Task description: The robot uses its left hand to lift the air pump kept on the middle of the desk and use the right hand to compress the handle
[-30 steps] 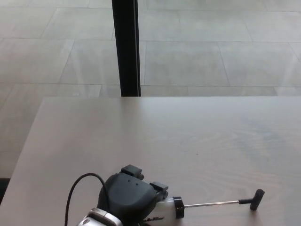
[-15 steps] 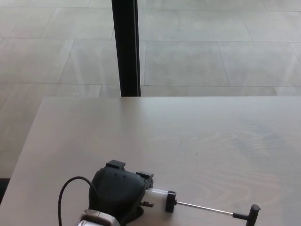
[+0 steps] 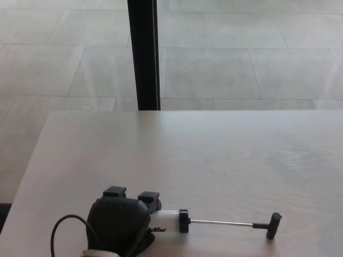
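A pale wooden desk (image 3: 225, 144) stands before a tiled floor and a dark vertical post (image 3: 143, 53). Near its front edge, left of centre, the air pump (image 3: 170, 220) lies with rod extended and T-handle (image 3: 272, 225) out to the right, its white barrel enclosed by the fingers of the left hand (image 3: 119, 222). The grasp appears made; the right hand is not in view, so compression of the handle remains outstanding.

I am counting one white-barrelled air pump (image 3: 171, 220), one black robot hand (image 3: 119, 224), one pale wooden desk (image 3: 214, 155).
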